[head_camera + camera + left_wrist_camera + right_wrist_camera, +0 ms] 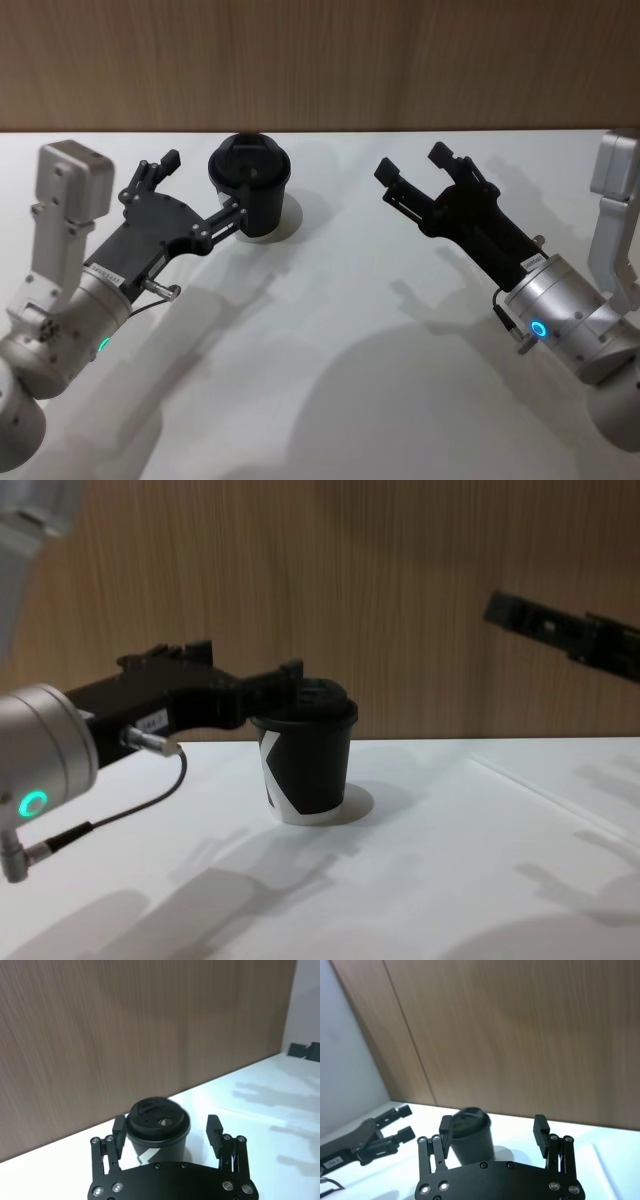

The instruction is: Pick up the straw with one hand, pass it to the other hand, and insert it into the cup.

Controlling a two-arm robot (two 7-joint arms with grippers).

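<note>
Since neither end effector holds anything and the hole (pixel 163 1121) in the lid (pixel 150 1116) stands bare, I judge the task to be at its very start: pick-up, hand-over and insertion are all left to do. Where the straw lies I cannot tell.

The cup (pixel 250 185) stands upright on the table (pixel 330 330), near the far edge and close to the wooden wall (pixel 320 60). The left end effector (pixel 203 185) is released, its fingers spread wide, and sits just beside the cup on the cup's left. One finger lies close against the cup's side, though I cannot tell whether it touches. In the left wrist view the cup appears between and beyond the two fingers. The right end effector (pixel 412 162) is likewise released and hovers above the table, well apart from the cup on its right.

Nothing else stands on the table. The main hindrance is the left end effector crowding the cup, where a careless move could tip it.
</note>
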